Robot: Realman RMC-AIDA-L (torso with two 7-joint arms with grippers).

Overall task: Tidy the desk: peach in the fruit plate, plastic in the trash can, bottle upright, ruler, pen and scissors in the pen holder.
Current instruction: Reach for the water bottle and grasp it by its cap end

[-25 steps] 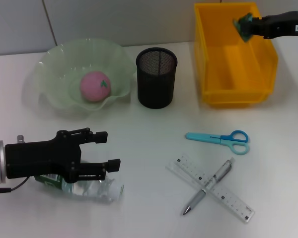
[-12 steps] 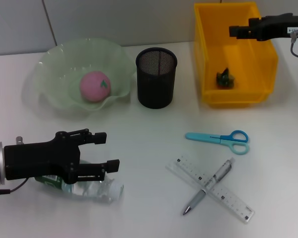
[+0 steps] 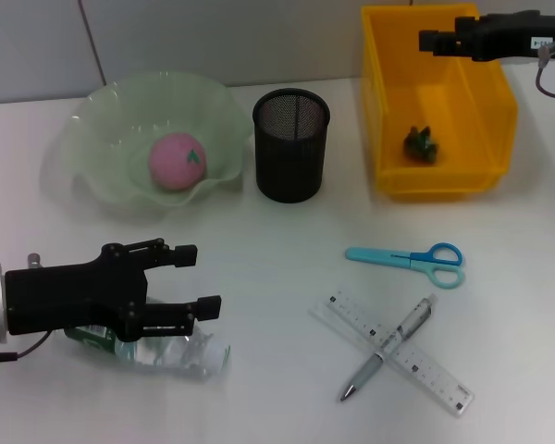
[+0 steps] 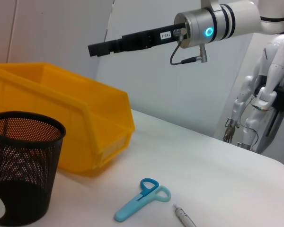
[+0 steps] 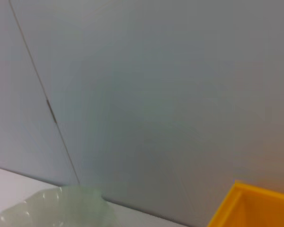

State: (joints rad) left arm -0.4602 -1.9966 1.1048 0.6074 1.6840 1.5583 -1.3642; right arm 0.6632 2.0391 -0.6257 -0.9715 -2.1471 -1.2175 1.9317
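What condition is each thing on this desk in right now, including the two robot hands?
peach: resting in the fruit plate
plastic: lying inside the yellow bin
bottle: on its side
pen holder: upright
scissors: flat, closed
pen: lying across the ruler
left gripper: open, over the bottle
right gripper: above the bin

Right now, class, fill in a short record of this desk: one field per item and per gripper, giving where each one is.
peach: in the fruit plate
plastic: inside the yellow bin
bottle: lying on its side under the left gripper
scissors: flat on the desk
ruler: on the desk, pen crossed over it
pen holder: upright, nothing visible inside
left gripper: open over the bottle
right gripper: above the bin
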